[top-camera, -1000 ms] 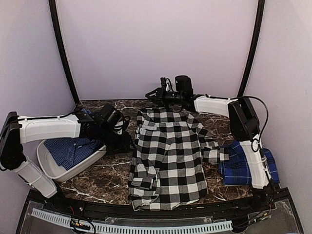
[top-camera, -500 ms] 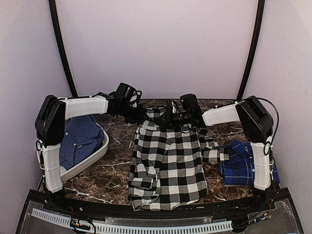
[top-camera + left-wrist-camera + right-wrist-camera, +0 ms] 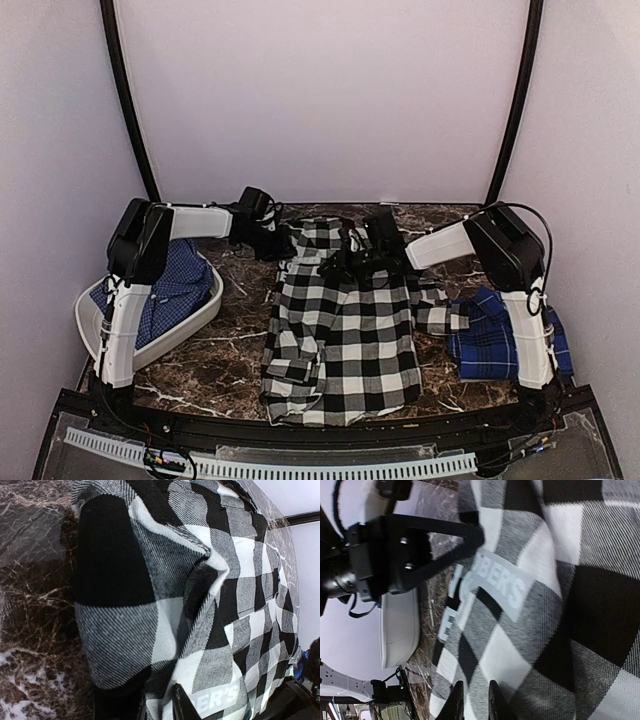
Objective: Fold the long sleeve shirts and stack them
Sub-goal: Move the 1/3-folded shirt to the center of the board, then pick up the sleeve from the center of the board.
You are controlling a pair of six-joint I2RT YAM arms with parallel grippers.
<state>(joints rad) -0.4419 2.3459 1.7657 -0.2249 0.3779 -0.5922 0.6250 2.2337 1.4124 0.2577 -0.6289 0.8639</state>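
Observation:
The black-and-white checked shirt (image 3: 345, 330) lies spread in the middle of the marble table, its white lettering (image 3: 500, 587) near the collar end. My left gripper (image 3: 272, 243) is at its back left corner, and in the left wrist view it (image 3: 159, 707) is shut on a fold of that cloth (image 3: 150, 605). My right gripper (image 3: 345, 265) sits low on the shirt's upper part, and in the right wrist view it (image 3: 474, 702) is pinched on the checked cloth. A dark blue plaid shirt (image 3: 495, 345) lies at the right under my right arm.
A white basin (image 3: 190, 320) at the left holds another blue shirt (image 3: 170, 285). My left gripper's black body (image 3: 405, 550) shows close by in the right wrist view. The purple back wall stands just behind the shirt's collar end.
My left arm swung from the basin over to the shirt's back left corner. My right gripper came forward from the back edge onto the shirt's upper part.

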